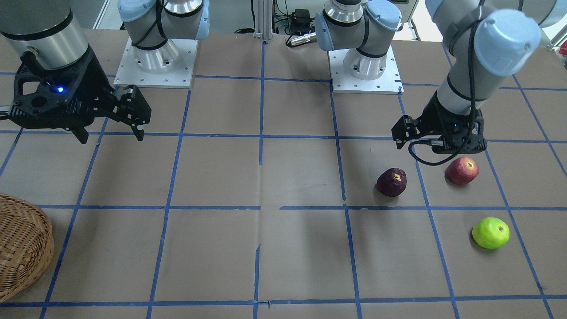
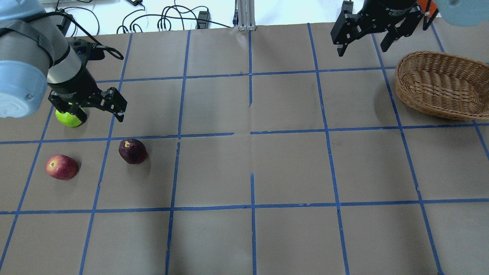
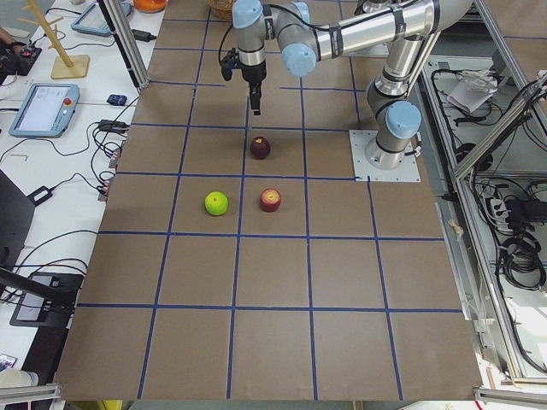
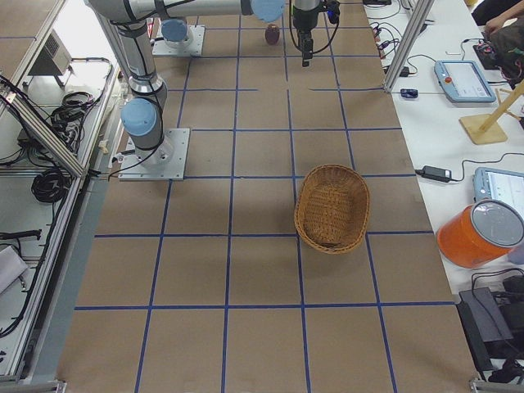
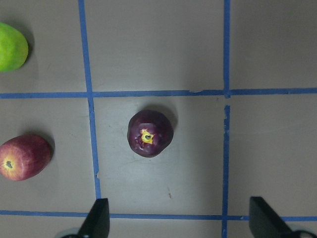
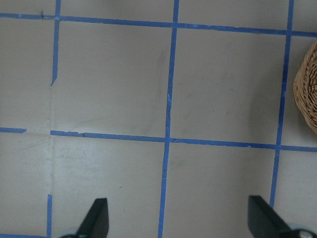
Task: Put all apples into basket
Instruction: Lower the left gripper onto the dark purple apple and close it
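Three apples lie on the table on my left side: a dark purple apple (image 1: 392,181) (image 2: 132,151) (image 5: 150,134), a red apple (image 1: 462,170) (image 2: 61,167) (image 5: 22,157) and a lime green apple (image 1: 490,232) (image 2: 68,118) (image 5: 11,45). My left gripper (image 1: 438,148) (image 2: 89,114) (image 5: 181,220) is open and empty, above the table among the apples, and touches none of them. The wicker basket (image 2: 435,95) (image 1: 22,248) (image 4: 304,205) holds nothing and stands on my right side. My right gripper (image 2: 363,47) (image 1: 110,133) (image 6: 178,220) is open and empty, high beside the basket.
The table is brown with a blue tape grid. The two arm bases (image 1: 155,62) (image 1: 365,66) are bolted at its robot-side edge. The basket's edge (image 6: 307,94) shows at the right of the right wrist view. Tablets and cables lie off the table's far side.
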### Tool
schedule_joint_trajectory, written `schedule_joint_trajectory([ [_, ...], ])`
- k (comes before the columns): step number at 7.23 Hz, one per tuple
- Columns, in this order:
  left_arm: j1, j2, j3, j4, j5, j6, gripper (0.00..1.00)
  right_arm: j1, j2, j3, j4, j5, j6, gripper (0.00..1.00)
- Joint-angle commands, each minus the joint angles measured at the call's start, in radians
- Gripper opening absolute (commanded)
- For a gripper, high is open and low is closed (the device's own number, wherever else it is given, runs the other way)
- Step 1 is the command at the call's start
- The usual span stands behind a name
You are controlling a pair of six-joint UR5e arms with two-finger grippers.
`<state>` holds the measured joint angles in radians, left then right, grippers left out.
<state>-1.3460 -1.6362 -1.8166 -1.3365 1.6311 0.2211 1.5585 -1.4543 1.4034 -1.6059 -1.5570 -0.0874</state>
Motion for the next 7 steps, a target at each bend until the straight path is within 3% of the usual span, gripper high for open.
schedule_joint_trajectory([
  [1, 0.025, -0.103, -0.140, 0.208, -0.083, 0.018, 1.00, 0.000, 0.000, 0.000, 0.000, 0.000, 0.000, 1.00],
  [2, 0.025, -0.173, -0.148, 0.280, -0.071, 0.018, 1.00, 0.000, 0.000, 0.000, 0.000, 0.003, 0.002, 1.00],
  [3, 0.021, -0.201, -0.145, 0.287, -0.068, 0.018, 1.00, 0.000, 0.000, 0.002, -0.002, 0.002, 0.000, 1.00],
  [4, 0.019, -0.224, -0.144, 0.293, -0.004, 0.024, 1.00, 0.000, 0.000, 0.002, -0.002, 0.003, 0.002, 1.00],
  [7, 0.019, -0.260, -0.139, 0.280, 0.001, 0.018, 1.00, 0.000, 0.000, 0.003, -0.002, 0.003, 0.000, 1.00],
])
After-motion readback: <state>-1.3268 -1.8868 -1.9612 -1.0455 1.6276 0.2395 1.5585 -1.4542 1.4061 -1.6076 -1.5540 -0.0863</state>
